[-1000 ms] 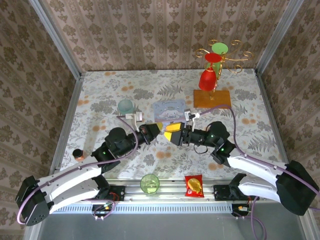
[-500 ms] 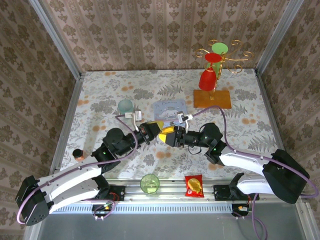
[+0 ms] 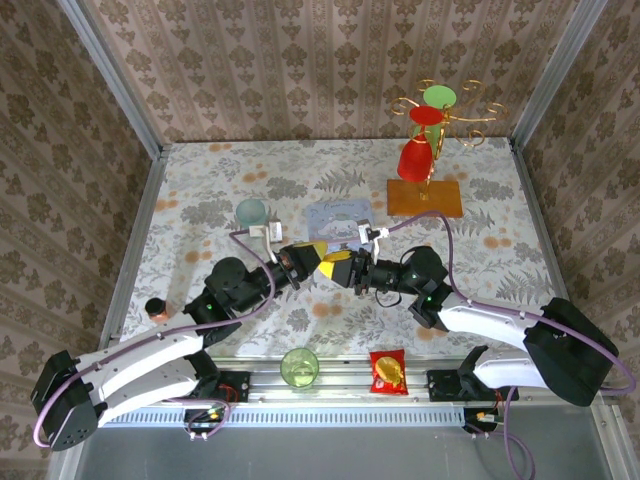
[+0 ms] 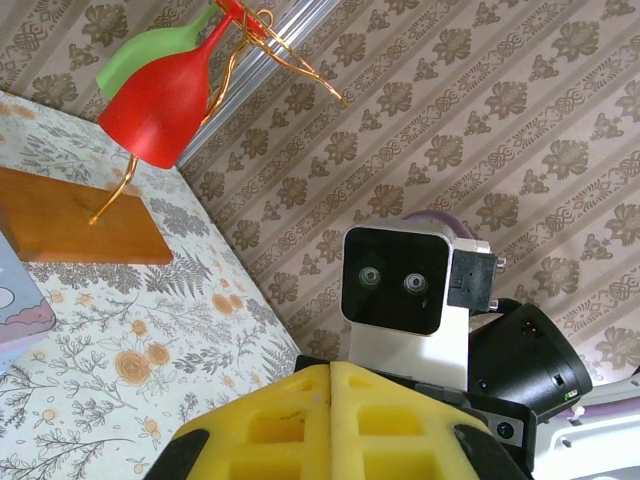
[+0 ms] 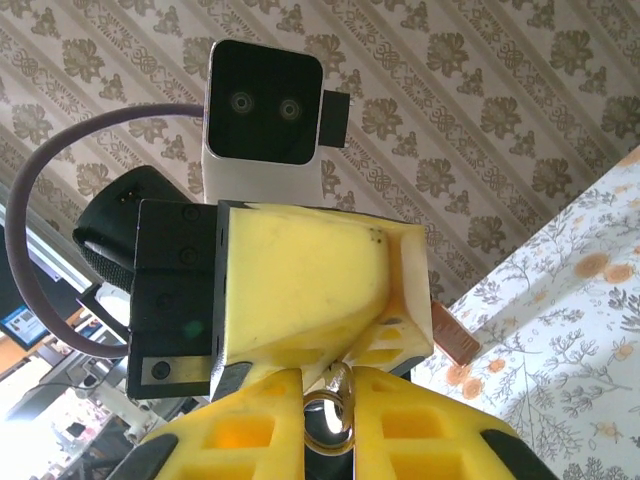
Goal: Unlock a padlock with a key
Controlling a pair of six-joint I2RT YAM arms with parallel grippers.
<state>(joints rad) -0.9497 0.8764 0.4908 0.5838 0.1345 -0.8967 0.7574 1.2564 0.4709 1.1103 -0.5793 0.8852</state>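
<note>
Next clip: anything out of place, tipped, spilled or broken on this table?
Nothing spilled or broken. Only oddity: the red snack packet and the green cup sit on the metal rail at the near edge, off the floral cloth. The red glass hangs upside down on its gold rack, which looks deliberate.

From above, the spot where the left gripper and right gripper meet is too small to read, and their yellow fingers cover whatever lies between. In the right wrist view a small metal loop sits between the right fingers. Its top vanishes into the left gripper's closed tips. Whether the loop belongs to padlock or key, or whether the pads press it, cannot be told. In the left wrist view the left fingers run off the bottom edge, and the left edge cuts the pale blue tin
</note>
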